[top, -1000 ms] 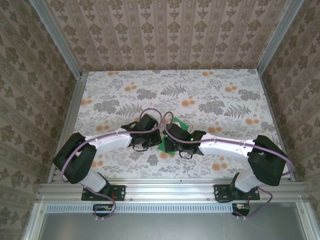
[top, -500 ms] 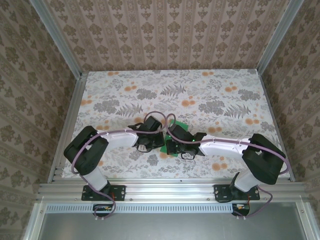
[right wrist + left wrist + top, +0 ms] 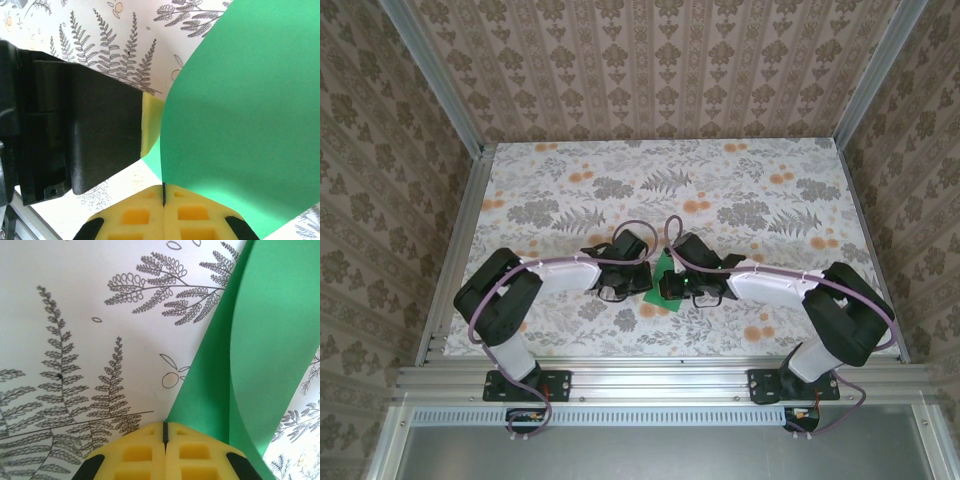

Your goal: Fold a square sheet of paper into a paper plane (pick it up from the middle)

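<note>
Both arms have shifted only a little since a second ago: wrists still so close that they almost meet over the near half of the table (image 3: 760, 190), and some green shows between them from above. Your square sheet of paper (image 3: 661, 270) sits right in that gap, bowed up rather than lying flat. The left gripper (image 3: 644, 277) comes at it from the left and the right gripper (image 3: 670, 285) from the right, so neither arm is nearer; each is already on it. In the left wrist view the yellow pads (image 3: 145, 452) are pressed together, and the sheet's edge starts at their seam and sweeps up and away to the right in a soft curl. The right wrist view tells the same story: pads clamped tight, green fanning out from the seam, the other gripper's black body just beside it on the left. So both are clenched on the paper, at facing edges, I'd judge. The bow runs between the two pinch points, and that's what your fold turns on. Close them evenly and the crease should land down the middle; skew them and it wanders.
</note>
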Available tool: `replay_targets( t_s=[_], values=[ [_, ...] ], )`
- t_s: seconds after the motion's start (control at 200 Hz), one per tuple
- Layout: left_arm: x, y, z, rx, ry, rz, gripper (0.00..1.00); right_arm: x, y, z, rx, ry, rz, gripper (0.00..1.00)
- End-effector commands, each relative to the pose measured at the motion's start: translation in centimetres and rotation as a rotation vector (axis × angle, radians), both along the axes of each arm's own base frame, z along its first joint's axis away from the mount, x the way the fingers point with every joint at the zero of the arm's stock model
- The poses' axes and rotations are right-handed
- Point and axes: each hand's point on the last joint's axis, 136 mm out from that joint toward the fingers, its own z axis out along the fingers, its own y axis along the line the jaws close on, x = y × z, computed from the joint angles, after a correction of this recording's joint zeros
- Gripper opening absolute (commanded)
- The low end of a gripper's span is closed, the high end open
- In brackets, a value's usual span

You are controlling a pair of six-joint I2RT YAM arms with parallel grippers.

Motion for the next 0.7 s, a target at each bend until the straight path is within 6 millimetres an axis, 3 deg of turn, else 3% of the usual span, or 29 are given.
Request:
replay_targets(
  t_s=[0.0, 0.695],
  values=[
    [-1.3, 1.9, -2.4, 0.121, 0.046, -0.018, 0.00, -0.6, -0.7, -0.7, -0.002, 0.031, 0.069, 0.02],
    [-1.2, 1.4, -2.4, 0.166, 0.039, -0.049, 0.00, 1.5, -2.6, -0.9, -0.047, -0.035, 0.199, 0.04]
  ],
)
